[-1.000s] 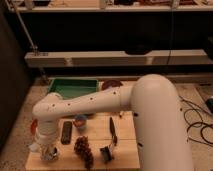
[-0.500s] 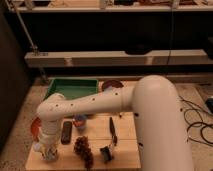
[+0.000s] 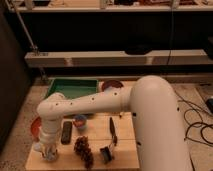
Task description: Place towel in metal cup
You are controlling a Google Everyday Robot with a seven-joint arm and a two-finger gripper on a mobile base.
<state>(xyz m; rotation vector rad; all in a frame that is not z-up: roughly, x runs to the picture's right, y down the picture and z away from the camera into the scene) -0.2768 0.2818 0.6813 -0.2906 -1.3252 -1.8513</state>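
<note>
My white arm [image 3: 90, 102] reaches across to front-left corner of pale wooden tabletop [image 3: 125, 155]. My hand [image 3: 48, 151] points down there, right over small shiny silver metal cup [image 3: 46, 153]. Pale blue-grey towel not made out. Cannot tell whether hand is clenched or released. Nearby: dark flat rectangular object [image 3: 66, 132], small blue cup [image 3: 79, 121], bunch of dark red grapes, orange bowl [image 3: 35, 126], green tray [image 3: 71, 89] behind.

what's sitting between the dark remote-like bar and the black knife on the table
In the camera view, a small blue cup sits between the dark bar and the knife; the gripper is farther left.
</note>
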